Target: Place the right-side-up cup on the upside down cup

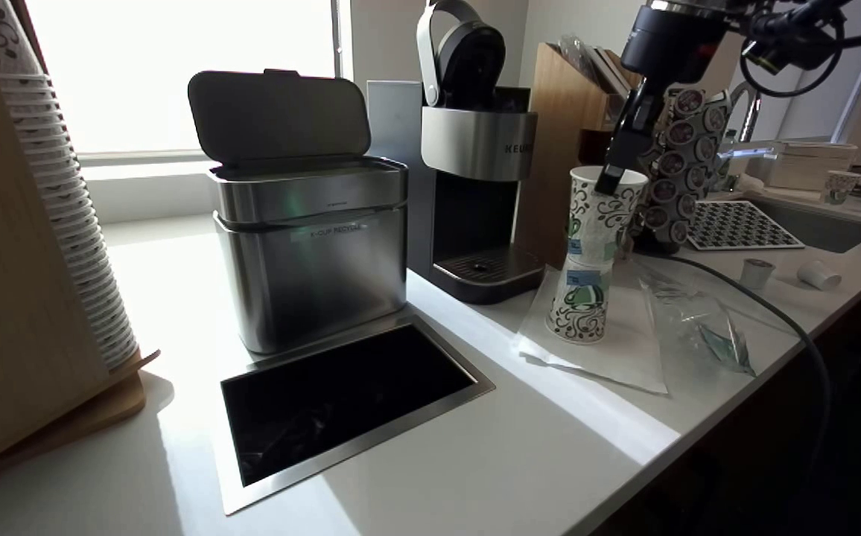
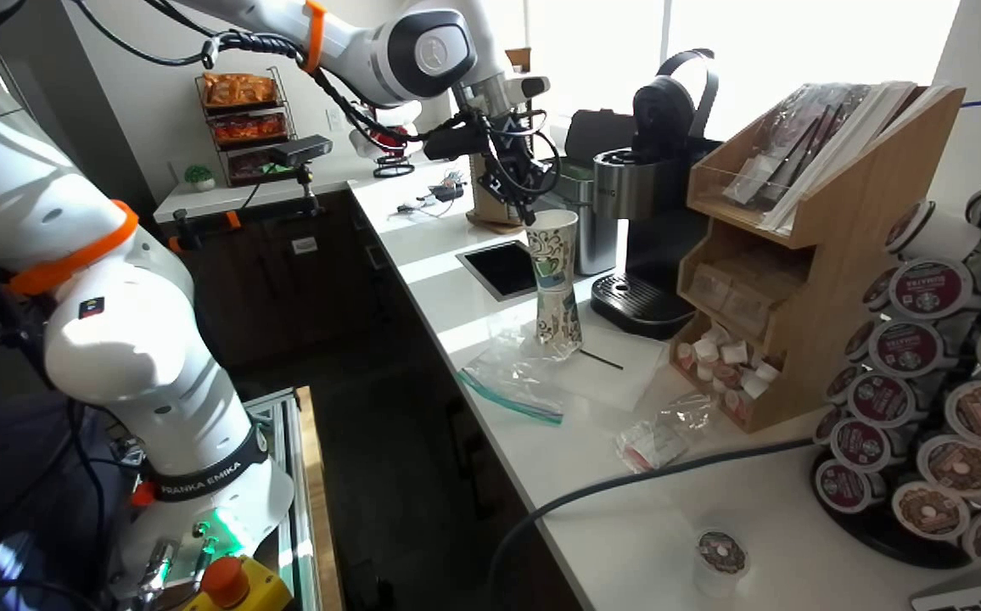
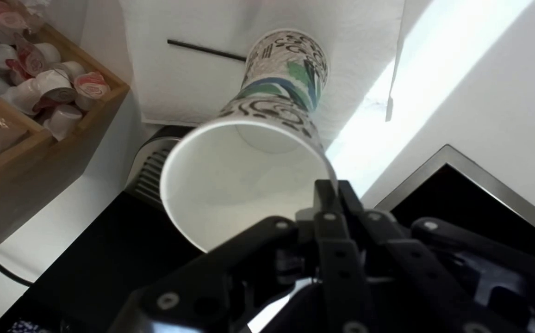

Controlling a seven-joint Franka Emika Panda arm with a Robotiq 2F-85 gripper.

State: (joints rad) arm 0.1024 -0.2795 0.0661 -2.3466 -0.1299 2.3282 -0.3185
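The right-side-up cup, white paper with green and dark print, has its wide rim upward. The upside down cup stands below it on a white sheet, narrow end up. In both exterior views the upper cup sits base to base over the lower cup, and the bases appear to touch. My gripper is shut on the upper cup's rim, one finger inside and one outside. The wrist view shows the fingertips pinching the rim, the upper cup's inside and part of the lower cup.
A coffee maker stands close behind the cups. A steel bin and a dark framed counter opening lie to one side. A wooden organizer, a plastic bag, a thin black stick and a grey cable are nearby.
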